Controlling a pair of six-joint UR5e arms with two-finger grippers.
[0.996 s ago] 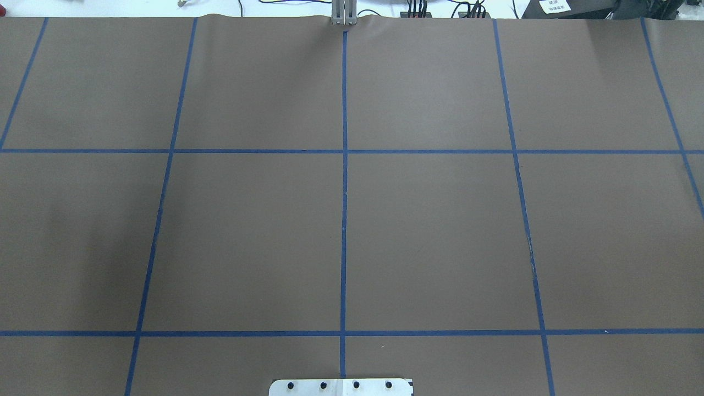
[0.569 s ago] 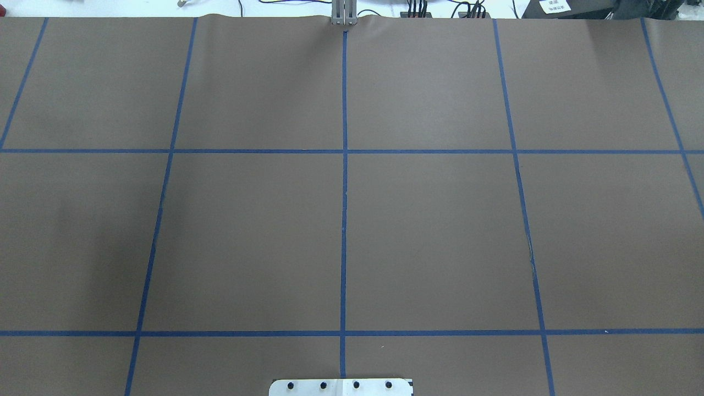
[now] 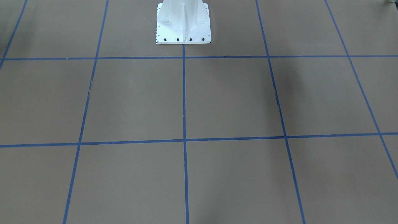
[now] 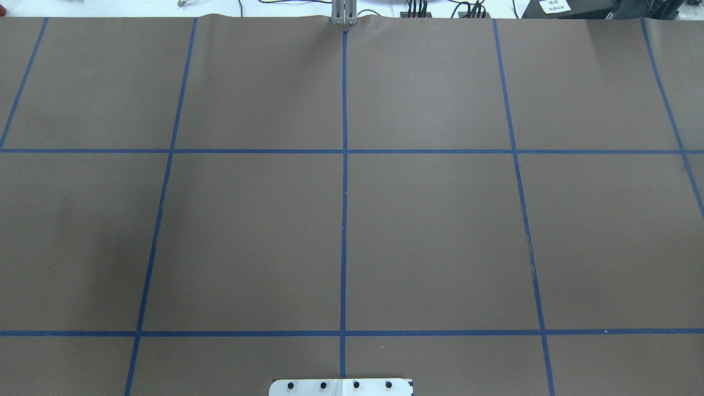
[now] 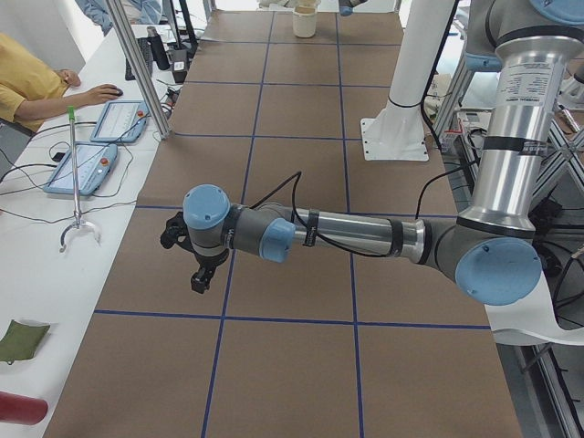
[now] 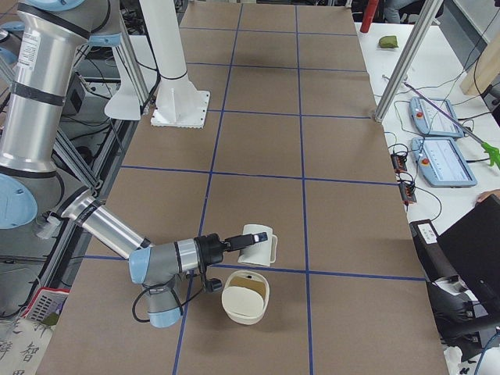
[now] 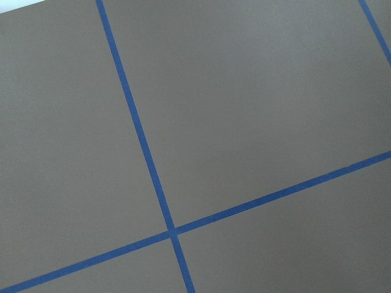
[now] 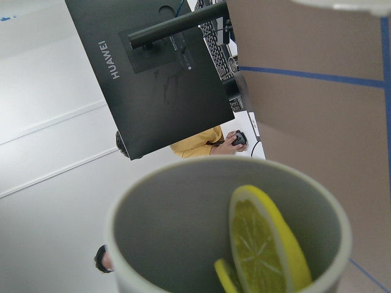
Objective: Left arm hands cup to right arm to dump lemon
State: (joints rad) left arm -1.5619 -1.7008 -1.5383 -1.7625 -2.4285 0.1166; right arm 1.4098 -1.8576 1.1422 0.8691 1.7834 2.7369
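Note:
The white cup [image 6: 258, 245] hangs tilted at the tip of my right gripper [image 6: 235, 243], above the table, in the exterior right view. The right wrist view looks into its greyish inside [image 8: 171, 232], where a lemon slice [image 8: 261, 244] stands on edge. No fingers show there, but the right gripper holds the cup. My left gripper [image 5: 201, 276] hovers well above the table at the other end, far from the cup; it shows only in the exterior left view, so I cannot tell its state. The left wrist view holds only brown table and blue tape.
A cream bin [image 6: 245, 296] stands on the table just below the cup; it also shows far off in the exterior left view [image 5: 304, 20]. The white robot pedestal [image 3: 183, 25] stands at mid table. Operators' tablets [image 6: 441, 160] and a seated person [image 5: 27, 87] lie beyond the table's edge.
The overhead view shows only bare table throughout; a faint shadow at its left shifts slightly.

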